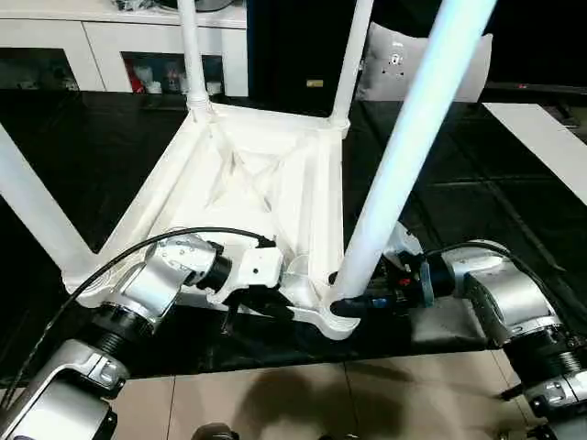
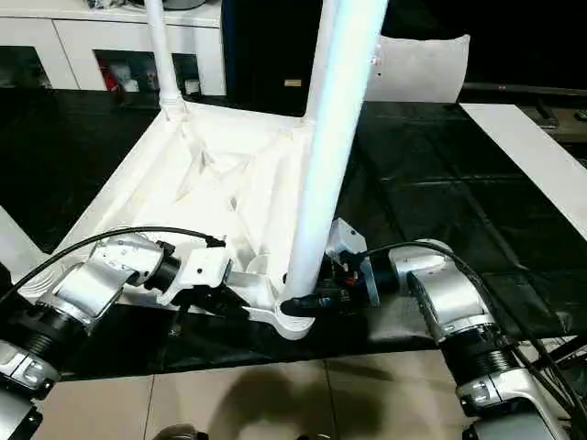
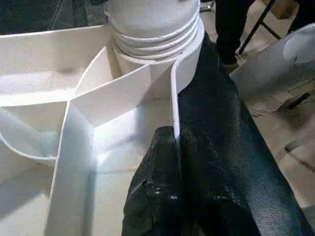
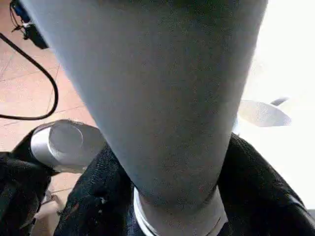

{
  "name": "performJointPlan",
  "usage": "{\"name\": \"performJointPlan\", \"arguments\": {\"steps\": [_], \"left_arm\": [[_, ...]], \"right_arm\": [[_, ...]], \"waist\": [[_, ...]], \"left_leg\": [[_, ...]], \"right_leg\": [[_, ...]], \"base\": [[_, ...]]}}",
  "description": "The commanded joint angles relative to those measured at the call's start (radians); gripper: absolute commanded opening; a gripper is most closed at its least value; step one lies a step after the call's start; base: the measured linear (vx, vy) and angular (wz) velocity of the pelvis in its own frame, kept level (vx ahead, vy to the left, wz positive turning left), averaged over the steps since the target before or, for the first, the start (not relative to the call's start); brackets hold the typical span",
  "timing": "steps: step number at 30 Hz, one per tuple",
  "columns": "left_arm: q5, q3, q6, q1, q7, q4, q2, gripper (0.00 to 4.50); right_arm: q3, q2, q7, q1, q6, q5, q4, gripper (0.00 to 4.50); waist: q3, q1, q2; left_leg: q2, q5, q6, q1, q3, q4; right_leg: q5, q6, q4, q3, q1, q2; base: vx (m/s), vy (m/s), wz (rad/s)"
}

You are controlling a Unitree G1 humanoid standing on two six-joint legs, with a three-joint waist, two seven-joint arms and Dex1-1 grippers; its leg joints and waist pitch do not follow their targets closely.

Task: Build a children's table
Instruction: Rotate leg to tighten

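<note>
**Both grippers on upturned table's near corner**

R gripper (image 2: 307, 304): fingers round base of near leg (image 1: 404, 156), one each side, clasping it. L gripper (image 1: 266, 307): pinched shut on tabletop (image 1: 248, 174) rim wall, 9 o'clock of that leg's socket. Table lies ribs-up on black mat (image 1: 459, 211), legs pointing up; cabinet (image 1: 101, 41) at 11 o'clock.

The near leg (image 1: 404, 156) runs out of the top edge above the right gripper (image 1: 353, 307), so its far end is unseen. Two far legs (image 1: 191, 50) are cut off likewise. The leg beside the left arm leaves at the side edge. The left gripper (image 1: 261, 302) sits under its wrist housing, fingertips hidden against the table (image 1: 266, 174) rim. Items in the cabinet (image 1: 138, 41) are too small to tell.
</note>
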Motion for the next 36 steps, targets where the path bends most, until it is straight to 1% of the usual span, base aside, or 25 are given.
{"name": "performJointPlan", "arguments": {"steps": [1,2,4,5,7,8,9,10,11,12,13,14,15,16,17,18,20,21,23,25,26,28,29,32,36], "left_arm": [[-0.007,-0.027,0.010,-0.004,-0.029,-0.009,-0.019,0.00],[-0.015,-0.010,0.043,-0.002,0.003,-0.012,-0.035,0.00],[-0.019,-0.003,0.053,-0.002,0.015,-0.013,-0.042,0.00],[-0.042,0.027,0.145,-0.002,0.059,-0.040,-0.065,0.00],[-0.047,0.038,0.169,-0.003,0.081,-0.047,-0.074,0.00],[-0.052,0.067,0.219,-0.007,0.155,-0.052,-0.106,0.00],[-0.052,0.069,0.222,-0.008,0.161,-0.052,-0.109,0.00],[-0.052,0.073,0.228,-0.008,0.172,-0.053,-0.114,0.00],[-0.051,0.096,0.275,-0.010,0.247,-0.064,-0.147,0.00],[-0.045,0.103,0.297,-0.010,0.283,-0.071,-0.161,0.00],[-0.036,0.114,0.323,-0.012,0.333,-0.077,-0.182,0.00],[-0.027,0.124,0.351,-0.012,0.372,-0.084,-0.200,0.00],[-0.013,0.135,0.381,-0.013,0.415,-0.091,-0.218,0.00],[0.002,0.145,0.404,-0.015,0.458,-0.092,-0.234,0.00],[0.010,0.148,0.411,-0.016,0.475,-0.092,-0.240,0.00],[0.022,0.150,0.424,-0.019,0.504,-0.091,-0.249,0.00],[0.023,0.157,0.440,-0.030,0.548,-0.092,-0.271,0.00],[0.022,0.157,0.442,-0.031,0.551,-0.094,-0.273,0.00],[0.024,0.157,0.456,-0.033,0.565,-0.105,-0.280,0.00],[0.030,0.154,0.450,-0.034,0.564,-0.106,-0.276,0.00],[0.034,0.153,0.439,-0.032,0.562,-0.104,-0.270,0.00],[0.037,0.151,0.422,-0.029,0.553,-0.099,-0.259,0.00],[0.037,0.151,0.421,-0.029,0.552,-0.099,-0.259,0.00],[0.036,0.149,0.413,-0.027,0.544,-0.097,-0.251,0.00],[0.036,0.149,0.413,-0.027,0.544,-0.097,-0.251,0.00]], "right_arm": [[-0.008,0.001,0.005,0.013,0.033,0.036,-0.026,2.07],[-0.020,0.022,-0.033,0.020,0.062,0.048,-0.045,2.05],[-0.024,0.030,-0.049,0.022,0.073,0.050,-0.051,2.04],[-0.041,0.077,-0.170,0.015,0.091,0.022,-0.045,2.04],[-0.051,0.097,-0.218,0.010,0.098,0.012,-0.039,2.04],[-0.078,0.151,-0.345,-0.005,0.110,-0.010,-0.015,2.03],[-0.080,0.155,-0.354,-0.007,0.111,-0.011,-0.013,2.03],[-0.082,0.162,-0.370,-0.009,0.113,-0.015,-0.010,2.02],[-0.097,0.209,-0.478,-0.024,0.127,-0.038,0.011,2.00],[-0.102,0.230,-0.526,-0.031,0.136,-0.049,0.021,2.00],[-0.106,0.258,-0.590,-0.042,0.143,-0.068,0.038,2.00],[-0.110,0.282,-0.650,-0.053,0.148,-0.088,0.053,2.00],[-0.115,0.306,-0.707,-0.063,0.163,-0.103,0.068,2.00],[-0.121,0.331,-0.758,-0.073,0.174,-0.114,0.083,2.00],[-0.125,0.342,-0.779,-0.078,0.178,-0.116,0.089,2.00],[-0.139,0.365,-0.814,-0.087,0.178,-0.112,0.102,2.00],[-0.157,0.393,-0.845,-0.102,0.140,-0.110,0.127,2.00],[-0.160,0.396,-0.847,-0.104,0.137,-0.109,0.129,2.52],[-0.184,0.409,-0.855,-0.112,0.137,-0.090,0.133,2.65],[-0.181,0.398,-0.817,-0.103,0.129,-0.080,0.115,2.85],[-0.178,0.383,-0.789,-0.093,0.121,-0.077,0.102,3.08],[-0.174,0.360,-0.749,-0.079,0.112,-0.071,0.085,3.12],[-0.174,0.358,-0.747,-0.078,0.112,-0.071,0.083,3.31],[-0.173,0.344,-0.725,-0.071,0.107,-0.068,0.074,3.31],[-0.173,0.344,-0.725,-0.071,0.107,-0.068,0.074,3.31]], "waist": [[-0.066,-0.006,-0.002],[-0.066,-0.006,0.001],[-0.064,-0.008,-0.001],[-0.063,-0.008,0.001],[-0.059,-0.016,0.001],[-0.058,-0.022,-0.001],[-0.057,-0.031,0.000],[-0.057,-0.038,-0.002],[-0.058,-0.048,-0.003],[-0.058,-0.063,0.000],[-0.059,-0.070,-0.001],[-0.058,-0.085,-0.002],[-0.060,-0.091,-0.002],[-0.062,-0.096,0.001],[-0.061,-0.105,-0.001],[-0.061,-0.105,-0.010],[-0.062,-0.103,-0.005],[-0.063,-0.100,-0.004],[-0.066,-0.096,-0.003],[-0.069,-0.090,-0.003],[-0.069,-0.089,0.000],[-0.072,-0.084,-0.001],[-0.072,-0.079,0.000],[-0.071,-0.072,0.000],[-0.068,-0.071,0.000]], "left_leg": [[0.053,-0.164,0.039,0.010,-0.016,-0.065],[0.053,-0.165,0.035,0.010,-0.017,-0.065],[0.052,-0.172,0.033,0.011,-0.017,-0.065],[0.050,-0.186,0.030,0.012,-0.017,-0.065],[0.047,-0.212,0.014,0.015,-0.020,-0.066],[0.043,-0.223,0.007,0.015,-0.022,-0.066],[0.041,-0.237,-0.002,0.017,-0.024,-0.064],[0.040,-0.242,-0.004,0.012,-0.027,-0.065],[0.041,-0.244,-0.008,0.004,-0.030,-0.068],[0.042,-0.261,-0.014,0.009,-0.032,-0.067],[0.040,-0.268,-0.014,0.007,-0.035,-0.066],[0.039,-0.267,-0.012,-0.001,-0.037,-0.067],[0.037,-0.261,-0.006,0.000,-0.036,-0.064],[0.038,-0.256,-0.006,0.002,-0.036,-0.063],[0.035,-0.245,0.003,0.000,-0.034,-0.062],[0.033,-0.238,0.015,0.005,-0.030,-0.059],[0.034,-0.222,0.029,0.007,-0.028,-0.058],[0.036,-0.211,0.033,0.009,-0.027,-0.060],[0.041,-0.186,0.039,0.006,-0.027,-0.062],[0.043,-0.150,0.051,0.003,-0.025,-0.062],[0.043,-0.142,0.053,0.002,-0.025,-0.061],[0.044,-0.109,0.065,-0.001,-0.023,-0.060],[0.044,-0.100,0.071,0.000,-0.022,-0.060],[0.044,-0.102,0.069,0.001,-0.021,-0.061],[0.045,-0.128,0.051,0.004,-0.022,-0.063]], "right_leg": [[-0.362,-0.130,-0.076,0.061,0.051,-0.093],[-0.364,-0.129,-0.077,0.061,0.051,-0.094],[-0.376,-0.125,-0.079,0.061,0.050,-0.094],[-0.411,-0.114,-0.084,0.060,0.050,-0.096],[-0.478,-0.100,-0.093,0.057,0.045,-0.096],[-0.527,-0.082,-0.098,0.054,0.046,-0.097],[-0.567,-0.068,-0.104,0.050,0.041,-0.096],[-0.584,-0.059,-0.106,0.046,0.047,-0.097],[-0.593,-0.043,-0.107,0.043,0.052,-0.096],[-0.589,-0.048,-0.109,0.041,0.045,-0.094],[-0.585,-0.052,-0.108,0.038,0.048,-0.095],[-0.581,-0.052,-0.106,0.037,0.053,-0.095],[-0.579,-0.049,-0.111,0.038,0.052,-0.096],[-0.565,-0.057,-0.108,0.040,0.051,-0.098],[-0.543,-0.069,-0.109,0.041,0.049,-0.094],[-0.543,-0.071,-0.113,0.043,0.046,-0.094],[-0.516,-0.083,-0.108,0.047,0.044,-0.093],[-0.486,-0.092,-0.106,0.048,0.043,-0.092],[-0.412,-0.113,-0.094,0.052,0.048,-0.090],[-0.326,-0.140,-0.081,0.056,0.052,-0.090],[-0.312,-0.145,-0.080,0.056,0.053,-0.090],[-0.252,-0.160,-0.072,0.058,0.058,-0.090],[-0.231,-0.168,-0.071,0.059,0.059,-0.091],[-0.240,-0.172,-0.071,0.060,0.060,-0.092],[-0.294,-0.160,-0.078,0.058,0.058,-0.092]], "base": [[0.000,0.000,0.00],[0.000,0.000,0.00],[0.000,0.000,0.00],[0.000,0.000,0.00],[0.000,0.000,0.00],[0.000,0.000,0.00],[0.000,0.000,0.00],[0.000,0.000,0.00],[0.000,0.000,0.00],[0.000,0.000,0.00],[0.000,0.000,0.00],[0.000,0.000,0.00],[0.000,0.000,0.00],[0.000,0.000,0.00],[0.000,0.000,0.00],[0.000,0.000,0.00],[0.000,0.000,0.00],[0.000,0.000,0.00],[0.000,0.000,0.00],[0.000,0.000,0.00],[0.000,0.000,0.00],[0.000,0.000,0.00],[0.000,0.000,0.00],[0.000,0.000,0.00],[0.000,0.000,0.00]]}}
